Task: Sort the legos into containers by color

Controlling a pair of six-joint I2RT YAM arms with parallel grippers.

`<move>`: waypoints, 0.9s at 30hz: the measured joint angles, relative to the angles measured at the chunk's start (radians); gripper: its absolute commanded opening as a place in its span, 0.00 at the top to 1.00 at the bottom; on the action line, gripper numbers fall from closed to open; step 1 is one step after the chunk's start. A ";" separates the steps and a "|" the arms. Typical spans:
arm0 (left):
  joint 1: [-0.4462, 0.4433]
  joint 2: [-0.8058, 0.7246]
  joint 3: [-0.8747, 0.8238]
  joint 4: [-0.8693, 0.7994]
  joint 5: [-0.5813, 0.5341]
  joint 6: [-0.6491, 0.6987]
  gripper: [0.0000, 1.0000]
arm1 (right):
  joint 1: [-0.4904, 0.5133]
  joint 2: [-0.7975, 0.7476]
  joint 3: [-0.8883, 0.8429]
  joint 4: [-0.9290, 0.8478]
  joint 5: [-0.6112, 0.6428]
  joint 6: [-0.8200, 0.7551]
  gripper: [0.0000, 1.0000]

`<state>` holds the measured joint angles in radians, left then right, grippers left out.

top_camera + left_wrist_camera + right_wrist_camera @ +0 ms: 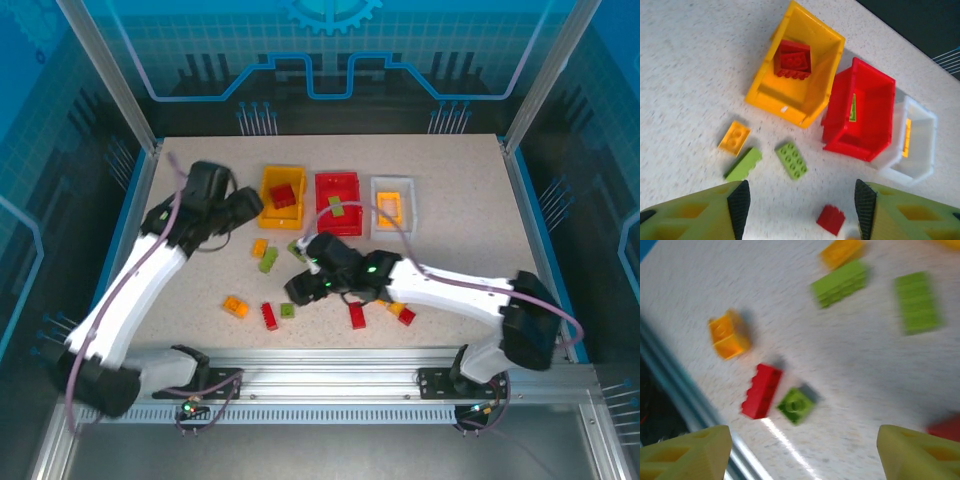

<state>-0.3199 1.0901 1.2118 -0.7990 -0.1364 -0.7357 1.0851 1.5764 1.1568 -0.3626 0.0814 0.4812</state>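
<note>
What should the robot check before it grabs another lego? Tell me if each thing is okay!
1. The left hand is open and empty: ok.
2. The right hand is open and empty: ok.
3. One colour per bin, as far as seen: ok. The yellow bin holds a red lego, the red bin a green lego, the white bin an orange lego.
4. All legos sorted: not ok. There are loose legos on the table.
5. Right wrist view sharp enough to aim: not ok, it is blurred.
6. The long red lego lies apart from the small green lego: cannot tell.
</note>
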 measured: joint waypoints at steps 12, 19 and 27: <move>0.000 -0.544 -0.135 -0.418 -0.048 -0.129 0.32 | 0.126 0.569 0.527 -0.109 -0.039 -0.121 0.14; 0.000 -0.590 -0.135 -0.512 -0.062 -0.161 0.32 | 0.125 0.733 0.713 -0.195 -0.023 -0.157 0.30; 0.000 -0.590 -0.136 -0.517 -0.061 -0.168 0.32 | 0.125 0.809 0.821 -0.241 0.004 -0.152 0.64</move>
<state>-0.3199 0.4999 1.0760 -1.3159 -0.1978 -0.9039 1.2102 2.3852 1.9781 -0.6033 0.0853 0.3294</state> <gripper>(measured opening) 0.681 0.403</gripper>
